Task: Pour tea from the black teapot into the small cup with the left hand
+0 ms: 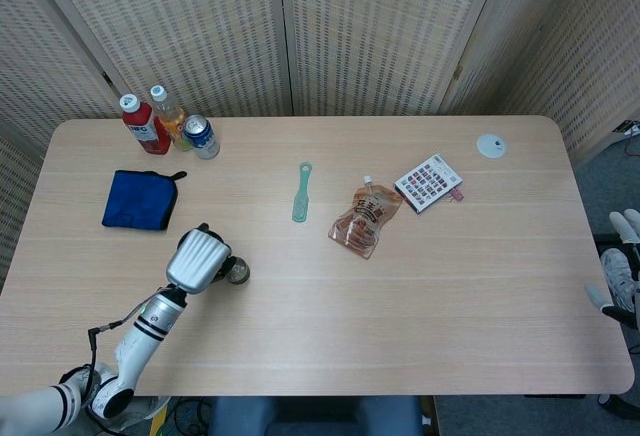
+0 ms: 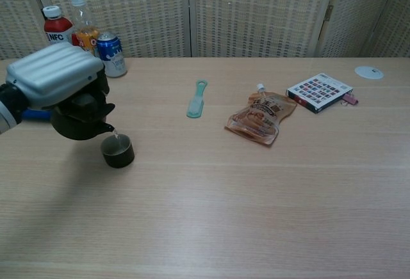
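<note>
Gripping the black teapot from above, the left hand tips it — spout over the small cup.

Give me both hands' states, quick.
Left hand: holding the black teapot, tipped over the small cup.
Right hand: at the table's edge; open and empty.
</note>
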Robot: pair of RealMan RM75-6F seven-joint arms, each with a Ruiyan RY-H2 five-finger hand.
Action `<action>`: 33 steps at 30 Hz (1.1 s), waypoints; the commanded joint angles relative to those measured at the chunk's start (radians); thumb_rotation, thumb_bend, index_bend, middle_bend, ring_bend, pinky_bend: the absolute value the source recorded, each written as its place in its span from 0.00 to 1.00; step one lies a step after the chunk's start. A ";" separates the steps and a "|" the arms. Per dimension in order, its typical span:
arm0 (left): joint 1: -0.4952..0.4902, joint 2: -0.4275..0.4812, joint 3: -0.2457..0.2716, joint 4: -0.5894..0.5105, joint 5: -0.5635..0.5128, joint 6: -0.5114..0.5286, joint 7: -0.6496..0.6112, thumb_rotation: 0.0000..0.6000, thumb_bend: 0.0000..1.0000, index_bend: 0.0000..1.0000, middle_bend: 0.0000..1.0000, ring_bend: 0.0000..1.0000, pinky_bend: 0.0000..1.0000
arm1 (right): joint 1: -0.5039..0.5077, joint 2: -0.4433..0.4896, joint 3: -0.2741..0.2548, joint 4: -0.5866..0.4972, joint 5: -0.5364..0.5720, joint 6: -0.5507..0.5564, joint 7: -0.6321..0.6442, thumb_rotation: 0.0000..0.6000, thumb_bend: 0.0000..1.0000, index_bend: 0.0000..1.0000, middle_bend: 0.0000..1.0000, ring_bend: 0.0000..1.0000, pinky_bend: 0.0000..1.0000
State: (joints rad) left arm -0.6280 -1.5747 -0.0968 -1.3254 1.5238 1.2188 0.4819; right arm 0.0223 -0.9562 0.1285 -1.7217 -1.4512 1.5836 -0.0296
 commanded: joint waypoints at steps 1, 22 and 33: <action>-0.001 -0.003 0.002 0.005 0.007 0.004 0.005 0.89 0.43 1.00 1.00 1.00 0.57 | 0.000 0.000 0.000 0.000 0.001 -0.001 0.000 1.00 0.16 0.11 0.07 0.00 0.06; 0.002 -0.005 0.007 0.025 0.037 0.030 0.045 0.94 0.43 1.00 1.00 1.00 0.57 | 0.002 0.001 0.003 -0.001 -0.003 -0.001 0.002 1.00 0.16 0.11 0.07 0.00 0.06; 0.001 0.002 0.009 0.028 0.042 0.028 0.046 0.95 0.43 1.00 1.00 1.00 0.57 | 0.003 0.001 0.005 -0.001 -0.002 -0.002 0.002 1.00 0.16 0.11 0.07 0.00 0.06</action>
State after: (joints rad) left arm -0.6267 -1.5728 -0.0878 -1.2976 1.5654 1.2469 0.5283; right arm 0.0247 -0.9555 0.1332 -1.7228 -1.4537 1.5820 -0.0276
